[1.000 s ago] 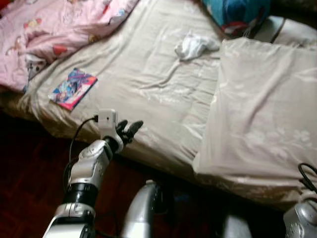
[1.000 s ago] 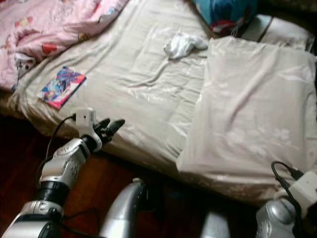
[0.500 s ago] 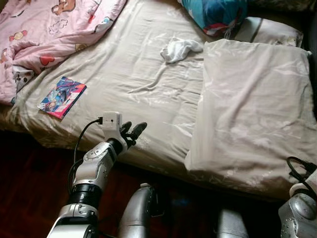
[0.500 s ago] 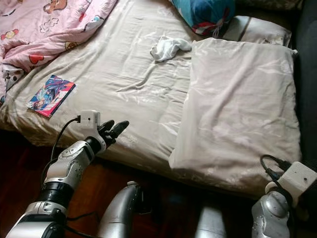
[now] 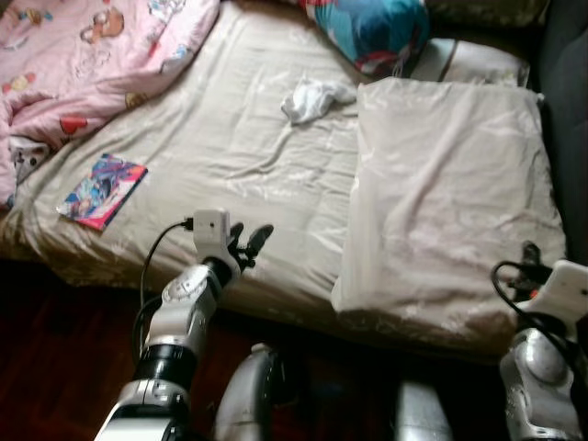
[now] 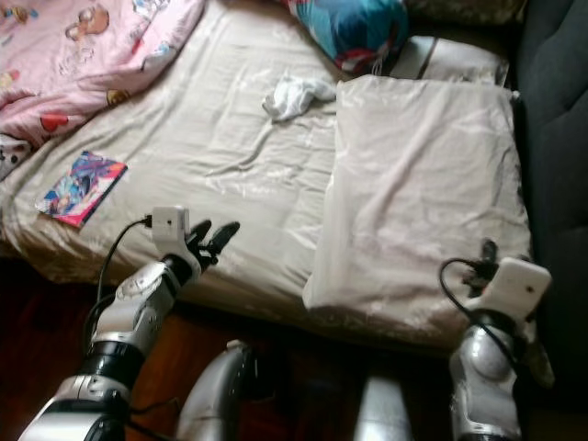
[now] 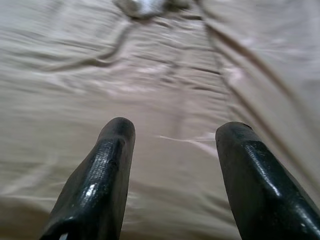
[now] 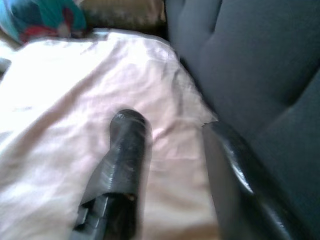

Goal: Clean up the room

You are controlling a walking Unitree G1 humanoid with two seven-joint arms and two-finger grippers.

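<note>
A crumpled white cloth (image 5: 315,96) lies on the beige bed sheet (image 5: 230,156) near the head of the bed. A colourful book (image 5: 101,190) rests near the bed's left front edge. My left gripper (image 5: 248,242) hovers open over the front edge of the mattress, its fingers (image 7: 107,170) apart with only sheet between them. At the bed's right front corner my right gripper (image 8: 170,150) is raised, open, over the folded beige duvet (image 5: 450,184) beside a dark padded headboard (image 8: 260,65).
A pink cartoon blanket (image 5: 83,55) is bunched at the far left. A blue and red pillow (image 5: 372,28) and a pale pillow (image 5: 469,60) lie at the head. Dark wooden floor (image 5: 55,367) runs along the front of the bed.
The view has shifted right and the scene drifted left. My right arm has risen into view at the bed's right corner. The left gripper stays open over the front edge.
</note>
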